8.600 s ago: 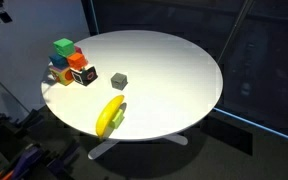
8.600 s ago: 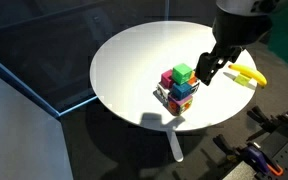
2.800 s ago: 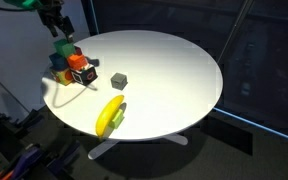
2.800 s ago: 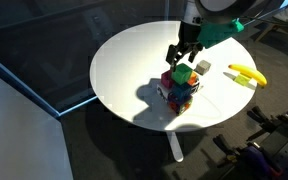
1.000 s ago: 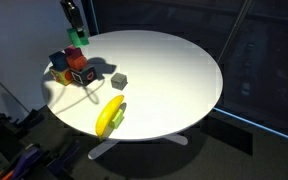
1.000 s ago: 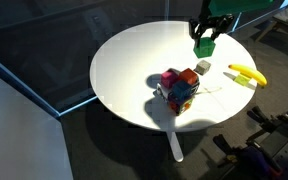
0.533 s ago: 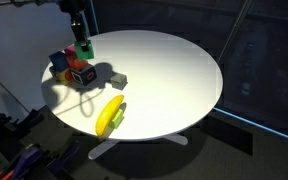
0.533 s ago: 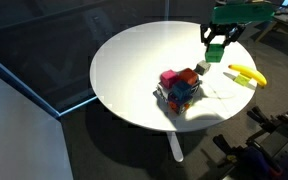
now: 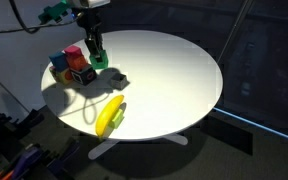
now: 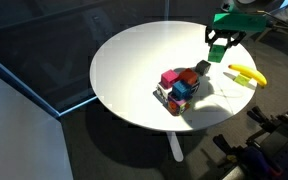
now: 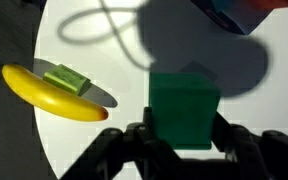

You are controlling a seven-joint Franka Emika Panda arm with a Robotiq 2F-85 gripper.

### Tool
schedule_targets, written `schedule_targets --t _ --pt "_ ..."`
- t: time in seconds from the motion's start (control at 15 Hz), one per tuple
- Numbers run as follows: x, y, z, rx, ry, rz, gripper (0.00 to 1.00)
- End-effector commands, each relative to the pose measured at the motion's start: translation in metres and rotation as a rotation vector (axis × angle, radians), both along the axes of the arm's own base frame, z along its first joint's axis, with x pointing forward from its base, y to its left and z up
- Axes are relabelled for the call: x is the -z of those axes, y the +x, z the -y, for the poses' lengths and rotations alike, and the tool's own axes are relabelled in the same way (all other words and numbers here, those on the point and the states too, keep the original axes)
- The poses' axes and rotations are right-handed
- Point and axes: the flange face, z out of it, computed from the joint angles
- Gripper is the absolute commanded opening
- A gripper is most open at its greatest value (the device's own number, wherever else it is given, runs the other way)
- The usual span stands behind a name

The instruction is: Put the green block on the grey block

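Arm: reaches in from the upper edge in both exterior views, with the wrist over the round white table (image 9: 174, 70).
Gripper (image 9: 98, 57): narrowed, with a finger pressed against each of two opposite sides of the green block (image 9: 100, 61). In the wrist view the fingers (image 11: 142, 133) flank the block's lower half.
Green block: held clear of the table top, with its dark shadow falling on the white surface beneath it. In the wrist view its upper face (image 11: 184, 108) fills the middle of the frame.
Grey block (image 9: 117, 79): rests on the table, in shadow, just beside the spot under the green block and on the banana's side of it. The green block is not directly over it. It shows in the wrist view, partly hidden behind the green block.
Pile of coloured blocks (image 10: 181, 88): stands on the table near its edge, close to the grey block.
Banana (image 9: 109, 116): lies flat near the table rim, apart from the piled blocks. The wrist view shows a small green block beside it.
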Motion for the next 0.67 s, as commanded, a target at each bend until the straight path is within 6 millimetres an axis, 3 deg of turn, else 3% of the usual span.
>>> schedule_targets --t 0.0,0.47,0.53,0.6 --pt "0.007 0.008 0.015 0.109 -0.018 0.000 0.30" --pt "0.012 0.014 0.022 0.275 -0.026 -0.002 0.30" --pt "0.018 0.007 0.022 0.245 -0.013 -0.006 0.55" --pt "0.017 0.008 0.021 0.253 -0.013 -0.004 0.55"
